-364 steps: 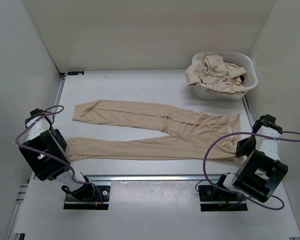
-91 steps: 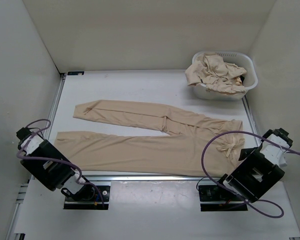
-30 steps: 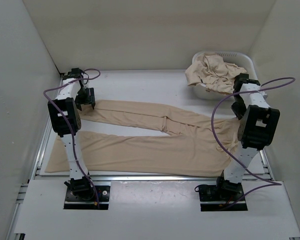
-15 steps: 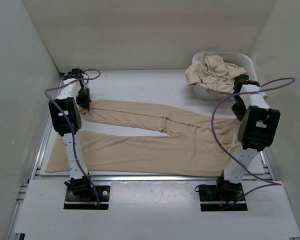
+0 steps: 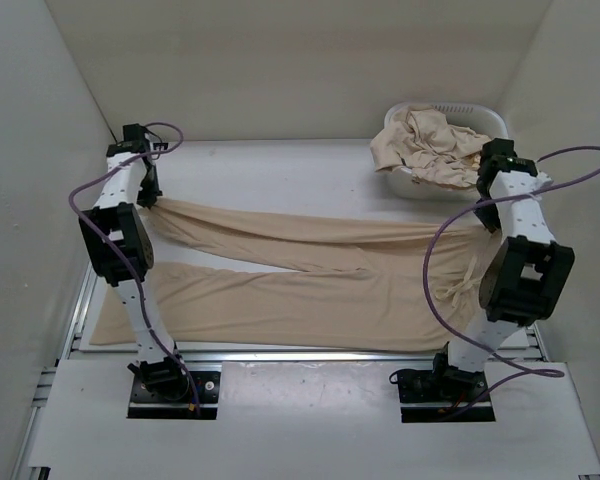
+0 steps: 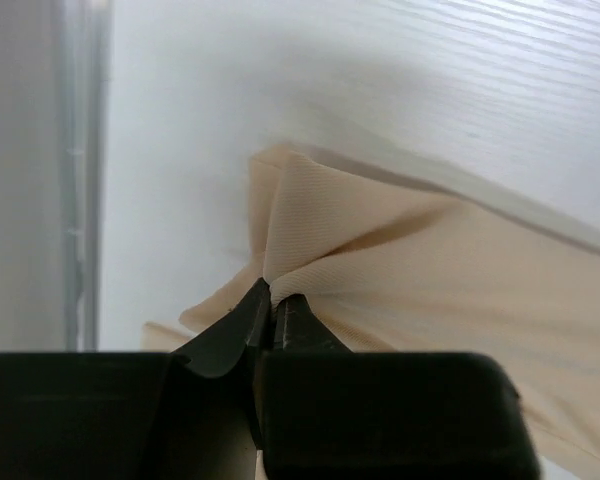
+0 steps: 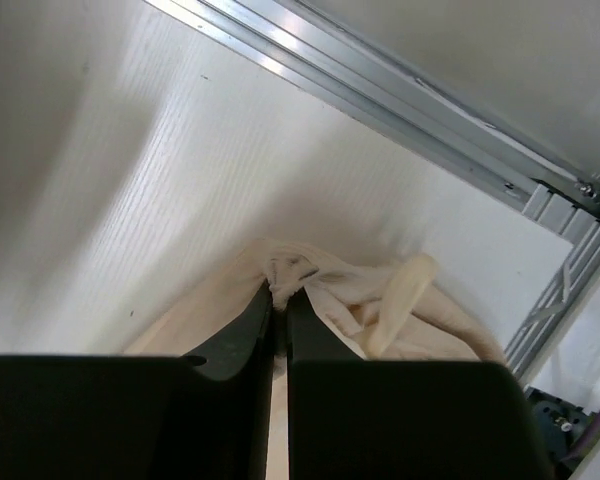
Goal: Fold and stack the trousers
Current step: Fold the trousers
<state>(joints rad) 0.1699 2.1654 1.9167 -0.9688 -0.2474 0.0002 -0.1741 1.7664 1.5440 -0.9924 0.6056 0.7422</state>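
Top external hides both grips; left end effector (image 6: 272, 300) and right end effector (image 7: 278, 292) pinch trousers (image 5: 310, 300).

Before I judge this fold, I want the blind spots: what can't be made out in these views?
- Top external: the left gripper and right gripper sit under their own wrists, so both pinches are hidden there.
- Left and right wrist: black gripper bodies cut off the beige fabric trousers below each pinch.
- Top external: crumpled beige clothes heap in the white plastic laundry basket; garment count untellable.
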